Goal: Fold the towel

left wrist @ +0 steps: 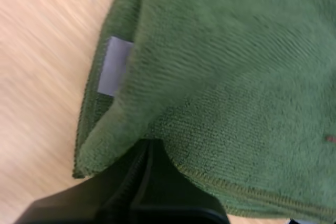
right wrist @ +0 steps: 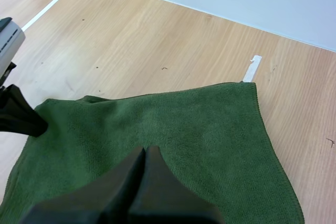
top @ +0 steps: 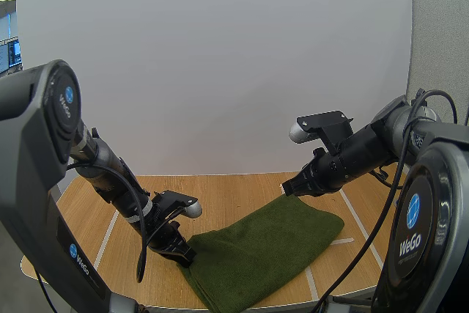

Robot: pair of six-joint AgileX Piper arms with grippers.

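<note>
We see the green towel lying folded on the wooden table, near centre; our left gripper sits closed at its left corner; our right gripper, closed and empty, hovers over its far edge.

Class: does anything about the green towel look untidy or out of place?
Yes. Near the left gripper, the top layer of the towel is rucked into a raised ridge, exposing a grey label on the layer beneath, so the edges there do not line up.
</note>
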